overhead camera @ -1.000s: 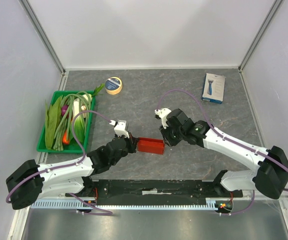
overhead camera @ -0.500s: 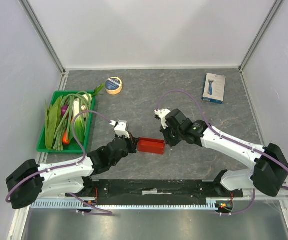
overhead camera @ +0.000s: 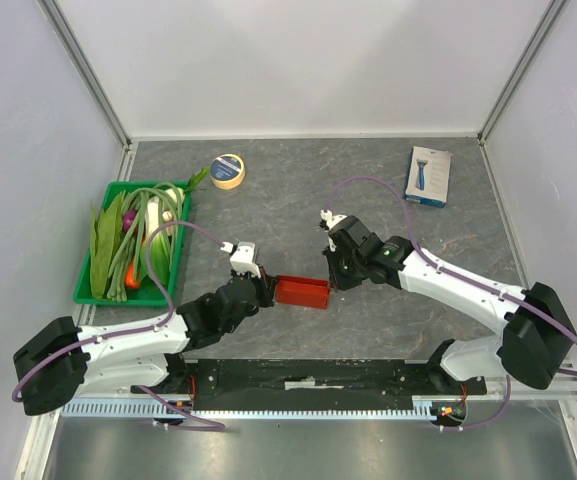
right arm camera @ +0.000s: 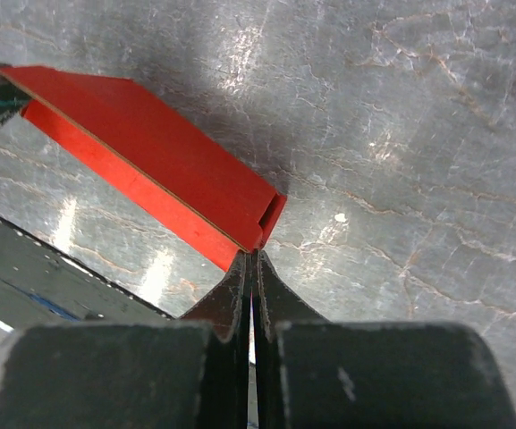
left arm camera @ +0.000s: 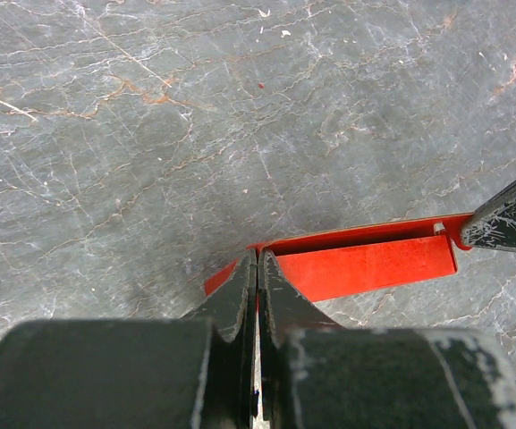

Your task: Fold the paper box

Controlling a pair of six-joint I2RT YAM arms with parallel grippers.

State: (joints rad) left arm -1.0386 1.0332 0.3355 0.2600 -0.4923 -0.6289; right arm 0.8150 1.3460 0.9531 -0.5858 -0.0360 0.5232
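Note:
The red paper box is held above the grey table between my two arms, partly folded with its long walls standing up. My left gripper is shut on the box's left end; in the left wrist view the fingertips pinch the edge of the box. My right gripper is shut at the box's right end; in the right wrist view its tips meet the end corner of the box, with a sliver of red between them. A right finger shows in the left wrist view.
A green tray with leafy vegetables stands at the left. A roll of tape lies at the back left. A white-and-blue retail box lies at the back right. White walls enclose the table on three sides.
My right wrist has shifted and turned slightly toward the back right while its fingers stay at the box's right end. The box and my left arm have barely moved.

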